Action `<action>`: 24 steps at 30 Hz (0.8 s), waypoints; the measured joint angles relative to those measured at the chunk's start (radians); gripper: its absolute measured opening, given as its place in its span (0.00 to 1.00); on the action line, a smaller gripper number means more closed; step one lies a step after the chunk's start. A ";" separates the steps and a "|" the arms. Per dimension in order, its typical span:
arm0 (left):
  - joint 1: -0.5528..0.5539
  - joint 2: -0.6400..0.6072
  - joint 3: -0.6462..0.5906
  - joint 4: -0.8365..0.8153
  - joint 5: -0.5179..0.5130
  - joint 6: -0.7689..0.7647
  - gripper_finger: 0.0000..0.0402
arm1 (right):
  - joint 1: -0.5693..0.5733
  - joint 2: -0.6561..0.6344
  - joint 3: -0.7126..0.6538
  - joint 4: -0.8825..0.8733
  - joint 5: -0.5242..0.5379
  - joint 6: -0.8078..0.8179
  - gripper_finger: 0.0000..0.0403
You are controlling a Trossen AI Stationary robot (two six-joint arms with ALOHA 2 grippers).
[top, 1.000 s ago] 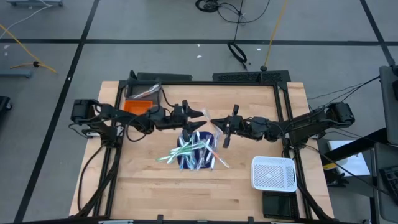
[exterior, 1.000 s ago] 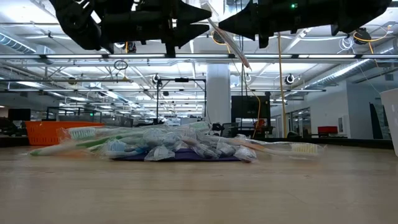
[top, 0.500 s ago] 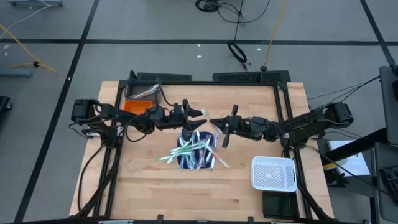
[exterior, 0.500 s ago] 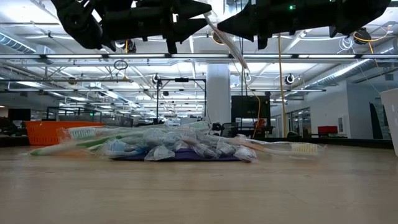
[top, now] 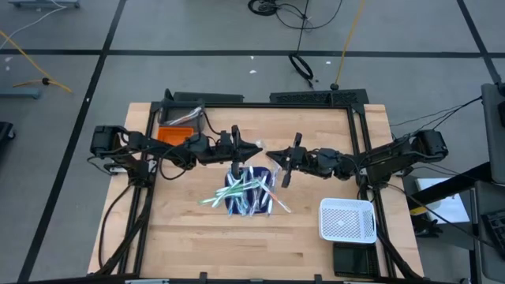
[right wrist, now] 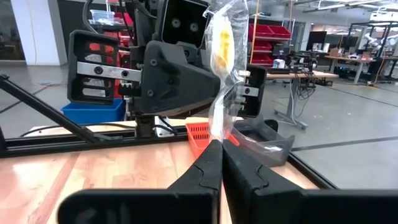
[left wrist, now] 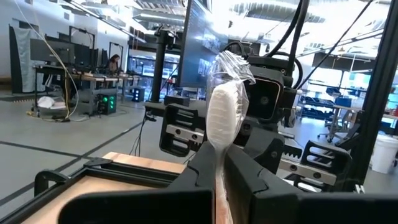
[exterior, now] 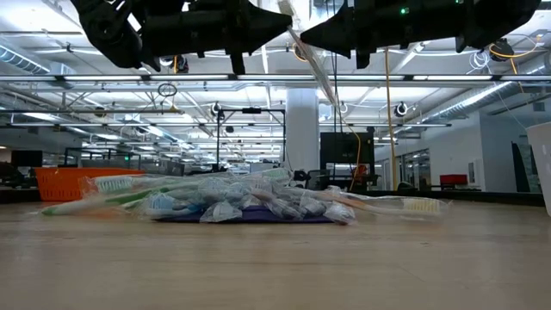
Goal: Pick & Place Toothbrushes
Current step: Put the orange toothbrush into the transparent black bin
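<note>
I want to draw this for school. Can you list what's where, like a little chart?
Left gripper: high above the pile, shut on a wrapped toothbrush
Right gripper: facing it, shut on what seems the same toothbrush
Pile: toothbrushes heaped on a blue mat, mid-table
White basket: near corner, right arm's side
Orange bin: far corner, left arm's side
</note>
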 joint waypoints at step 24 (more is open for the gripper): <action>0.117 -0.387 0.000 -0.768 -0.181 0.149 0.00 | -0.001 0.000 0.000 -0.137 0.111 0.003 0.38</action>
